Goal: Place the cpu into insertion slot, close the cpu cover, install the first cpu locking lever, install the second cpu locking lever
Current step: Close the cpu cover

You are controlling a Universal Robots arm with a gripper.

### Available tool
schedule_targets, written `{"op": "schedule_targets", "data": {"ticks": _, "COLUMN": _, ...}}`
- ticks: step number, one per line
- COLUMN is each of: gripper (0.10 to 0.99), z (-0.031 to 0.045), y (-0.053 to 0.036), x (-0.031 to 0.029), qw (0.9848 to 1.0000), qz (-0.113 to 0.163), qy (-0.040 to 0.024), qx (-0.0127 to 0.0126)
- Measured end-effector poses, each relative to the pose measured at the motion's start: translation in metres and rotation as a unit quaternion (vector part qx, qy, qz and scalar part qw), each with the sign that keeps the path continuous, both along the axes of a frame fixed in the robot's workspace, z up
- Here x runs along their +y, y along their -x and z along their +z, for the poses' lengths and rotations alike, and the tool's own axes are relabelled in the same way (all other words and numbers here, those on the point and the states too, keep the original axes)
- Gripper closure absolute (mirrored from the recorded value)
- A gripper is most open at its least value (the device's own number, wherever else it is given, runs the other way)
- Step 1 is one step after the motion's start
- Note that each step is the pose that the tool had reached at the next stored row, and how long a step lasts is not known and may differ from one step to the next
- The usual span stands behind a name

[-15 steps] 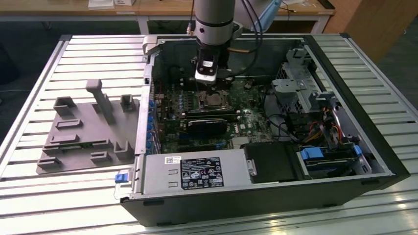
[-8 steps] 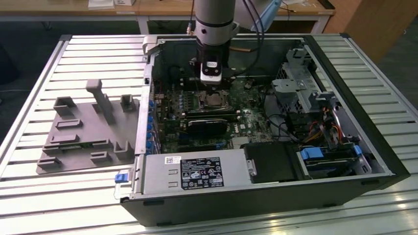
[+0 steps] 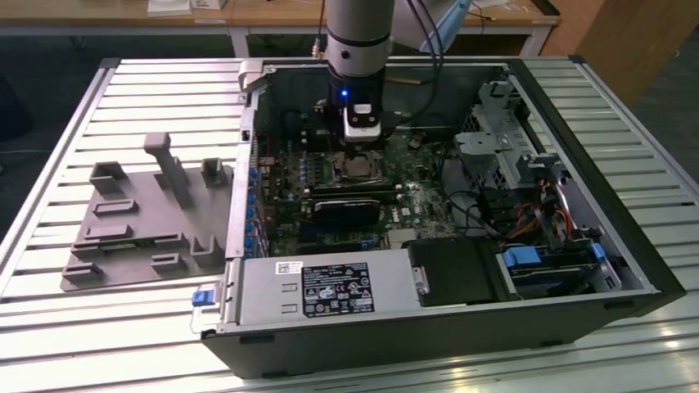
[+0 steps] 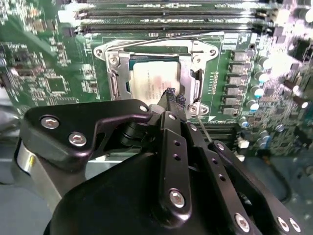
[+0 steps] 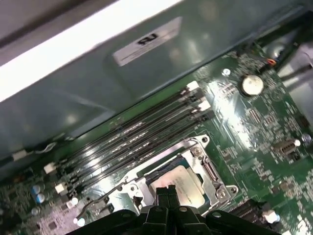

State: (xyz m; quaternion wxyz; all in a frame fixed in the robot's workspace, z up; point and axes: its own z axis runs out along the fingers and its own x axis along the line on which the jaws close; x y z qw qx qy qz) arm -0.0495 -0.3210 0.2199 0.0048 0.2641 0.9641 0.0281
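Clock face centred on the cpu (image 4: 149,78), 12 o'clock toward the memory slots (image 4: 171,17).
- The cpu has a pale grey top and shows through the window of the cpu cover (image 4: 119,73). The cover lies flat around it.
- Gripper (image 4: 171,96): black, fingers pressed together with nothing seen between them. The tips are over the cpu's 5 o'clock corner; contact cannot be judged.
- A thin wire lever (image 4: 161,40) runs along the cover's 12 o'clock edge.
- A row of grey components (image 4: 239,81) is at 3 o'clock.
- A black chip (image 4: 56,84) sits on the green motherboard (image 4: 29,54) at 9 o'clock.
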Motion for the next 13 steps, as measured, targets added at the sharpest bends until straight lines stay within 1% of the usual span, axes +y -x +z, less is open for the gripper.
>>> {"op": "schedule_targets", "data": {"ticks": 3, "gripper": 0.984, "z": -0.0005, "y": 0.0, "x": 0.0, "qw": 0.9996, "qz": 0.028, "qy": 0.0, "qx": 0.0}}
{"op": "schedule_targets", "data": {"ticks": 6, "gripper": 0.984, "z": -0.0009, "y": 0.0, "x": 0.0, "qw": 0.9985, "qz": 0.054, "qy": 0.0, "qx": 0.0}}
{"op": "schedule_targets", "data": {"ticks": 9, "gripper": 0.984, "z": -0.0012, "y": 0.0, "x": 0.0, "qw": 0.9966, "qz": 0.082, "qy": 0.0, "qx": 0.0}}
{"op": "schedule_targets", "data": {"ticks": 11, "gripper": 0.984, "z": -0.0014, "y": 0.0, "x": 0.0, "qw": 0.995, "qz": 0.1, "qy": 0.0, "qx": 0.0}}
{"op": "schedule_targets", "data": {"ticks": 13, "gripper": 0.984, "z": -0.0017, "y": 0.0, "x": 0.0, "qw": 0.993, "qz": 0.118, "qy": 0.0, "qx": 0.0}}
